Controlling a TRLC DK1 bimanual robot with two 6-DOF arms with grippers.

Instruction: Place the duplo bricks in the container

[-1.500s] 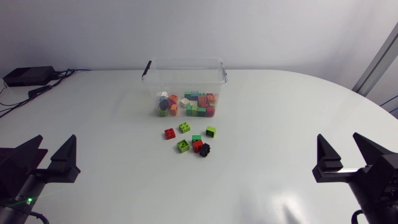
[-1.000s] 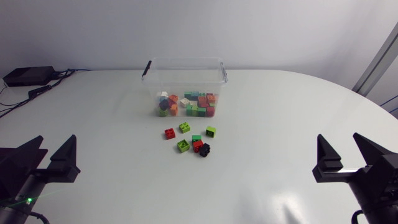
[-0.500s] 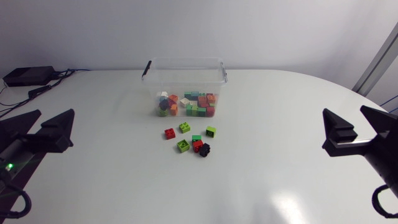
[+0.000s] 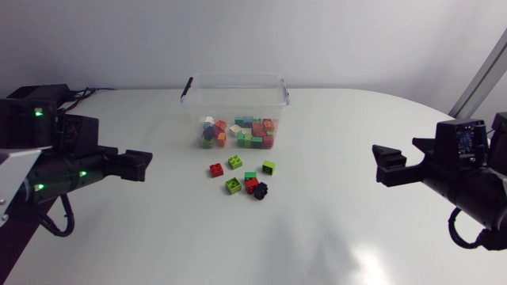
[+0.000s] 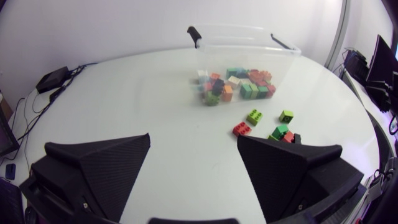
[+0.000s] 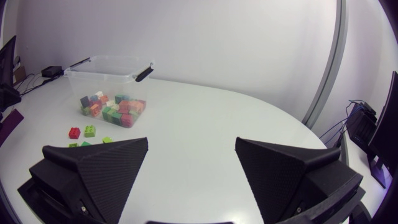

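Step in hand, as we judge it: approach for a first pick. Both tools are empty w/ fingers spread wide. The left gripper is at mid-left of the head view and the right gripper at mid-right, both well apart from the bricks.

Six or so loose bricks lie in a cluster at frame centre, just below the container, which already holds many.

To do it well, we'd take the outliers first:
- The left arm takes the red brick at the cluster's left edge.
- The right arm takes the lime brick at its right edge.
- Last comes the tight knot round the black piece, where the bricks touch.

Come straight down and close on flat sides, not corners. Send one arm at a time over the tub, and release low, inside the walls.

The container's long axis runs left-right across the head view. Its mouth faces up w/ no lid, and there's a dark latch at each short end. The loose bricks look square, though not all studs-up, so no real long axis. Several sit turned diagonal, so the wrist prob. needs some yaw.
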